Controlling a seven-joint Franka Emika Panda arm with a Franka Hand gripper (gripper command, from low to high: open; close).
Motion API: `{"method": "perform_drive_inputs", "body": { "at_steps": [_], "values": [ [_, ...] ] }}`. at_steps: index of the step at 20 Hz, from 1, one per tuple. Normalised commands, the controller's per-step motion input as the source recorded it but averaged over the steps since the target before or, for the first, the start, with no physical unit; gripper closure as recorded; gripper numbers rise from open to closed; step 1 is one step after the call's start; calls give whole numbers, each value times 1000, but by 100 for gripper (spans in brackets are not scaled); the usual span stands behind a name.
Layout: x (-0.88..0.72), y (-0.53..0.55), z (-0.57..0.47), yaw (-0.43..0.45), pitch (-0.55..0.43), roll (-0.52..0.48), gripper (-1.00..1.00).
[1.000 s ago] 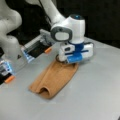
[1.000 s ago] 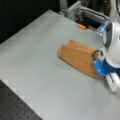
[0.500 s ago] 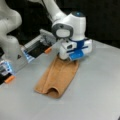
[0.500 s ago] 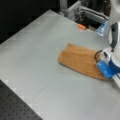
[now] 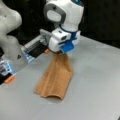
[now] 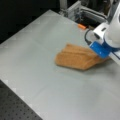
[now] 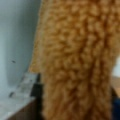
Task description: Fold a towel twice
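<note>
The orange-tan towel (image 5: 56, 77) rises from the table like a tent, its upper end pinched in my gripper (image 5: 61, 51), which is shut on it. Its lower end rests on the grey table (image 5: 100, 85) in a rolled fold. In a front view the towel (image 6: 75, 57) lies in soft layered folds, one end drawn up under the blue-and-white gripper (image 6: 101, 53). In the wrist view the nubby towel (image 7: 75, 57) fills most of the picture, hanging between the fingers, with the grey table at its left edge.
A grey robot base (image 5: 10, 37) with a blue-lit box stands at a front view's left. A metal rail (image 5: 35, 46) with a small orange piece (image 6: 81, 26) runs along the table's back edge. Black perforated board (image 6: 15, 105) borders the table.
The gripper has carried the towel's held end upward and back, so the cloth now hangs stretched from the gripper to the table.
</note>
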Motion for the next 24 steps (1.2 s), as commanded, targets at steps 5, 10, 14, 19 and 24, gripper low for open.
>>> {"method": "perform_drive_inputs", "body": {
  "at_steps": [5,10,14,19,24],
  "values": [
    [220,-269,253,225,207,-93,100],
    [257,-109,148,388,184,-162,100],
    [306,-261,191,501,165,-79,100],
    [359,-333,177,439,138,15,100],
    [433,-294,145,352,107,78,100]
  ]
}}
